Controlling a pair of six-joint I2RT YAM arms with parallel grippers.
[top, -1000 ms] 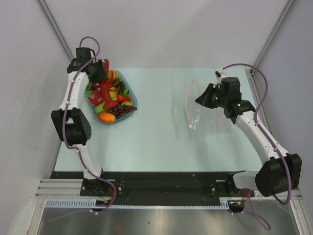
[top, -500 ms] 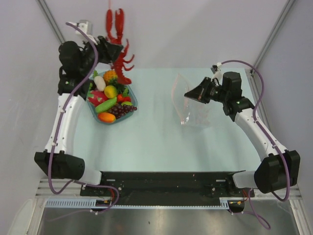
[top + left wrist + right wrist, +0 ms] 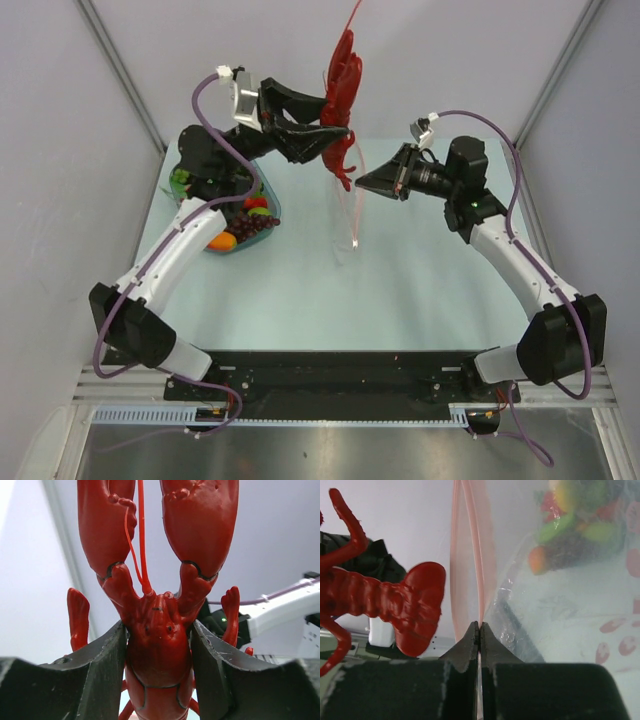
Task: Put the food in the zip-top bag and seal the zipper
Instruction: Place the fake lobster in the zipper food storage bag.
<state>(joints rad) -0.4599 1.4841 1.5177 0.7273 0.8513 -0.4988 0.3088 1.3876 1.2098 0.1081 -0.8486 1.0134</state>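
My left gripper (image 3: 322,136) is shut on a red toy lobster (image 3: 342,95), held high above the table; the lobster fills the left wrist view (image 3: 159,645), pinched at its body between both jaws. My right gripper (image 3: 365,184) is shut on the edge of the clear zip-top bag (image 3: 348,215) and holds it up, hanging. In the right wrist view the jaws pinch the bag by its pink zipper strip (image 3: 470,550), and the lobster's tail (image 3: 417,605) hangs just left of that strip. The rest of the food (image 3: 240,222) lies in the blue-green tray.
The blue-green oval tray (image 3: 262,234) sits at the table's far left, partly hidden under my left arm. Grey walls stand close on the left, right and back.
My left gripper has lifted the lobster out of the tray and carried it right, up to the bag. My right gripper has raised the bag off the table and swung it left.
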